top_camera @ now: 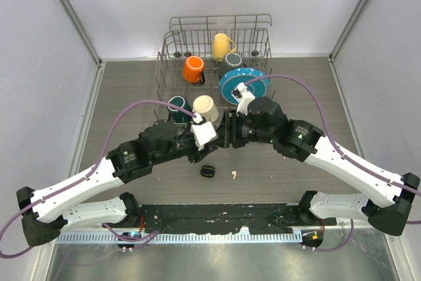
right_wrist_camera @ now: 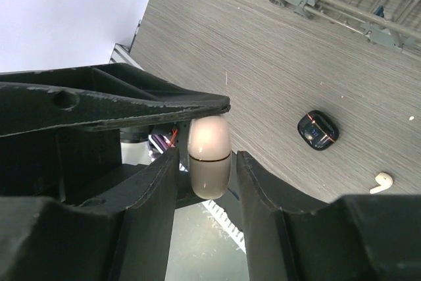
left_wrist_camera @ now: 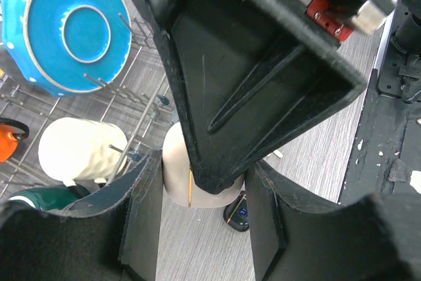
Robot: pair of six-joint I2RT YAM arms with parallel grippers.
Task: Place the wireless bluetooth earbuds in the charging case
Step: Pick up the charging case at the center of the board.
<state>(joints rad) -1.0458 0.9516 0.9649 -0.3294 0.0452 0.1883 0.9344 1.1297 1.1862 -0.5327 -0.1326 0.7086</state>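
1. Grippers meet mid-table in top view: left gripper [top_camera: 212, 141] & right gripper [top_camera: 230, 129] overlap, hiding what's btwn them; jaw gaps unreadable here. On table [top_camera: 263, 182], black charging case [top_camera: 208, 171] & white earbud [top_camera: 234, 175] lie near each other, on near side of dish rack [top_camera: 197, 29] w/ mugs [top_camera: 193, 69], blue plate [top_camera: 230, 82].
2. Left wrist: white charging case [left_wrist_camera: 174, 172] half hidden behind right gripper; left fingers [left_wrist_camera: 141, 228] partly spread, clamped on its sides.
3. Right wrist: same case btwn right fingers [right_wrist_camera: 263, 208], narrowly apart; contact can't tell.

The pale case [right_wrist_camera: 209, 156] looks like smooth, glossy plastic. The table [right_wrist_camera: 276, 64] is matt grey woodgrain. The rack [top_camera: 210, 41] is bare wire metal.
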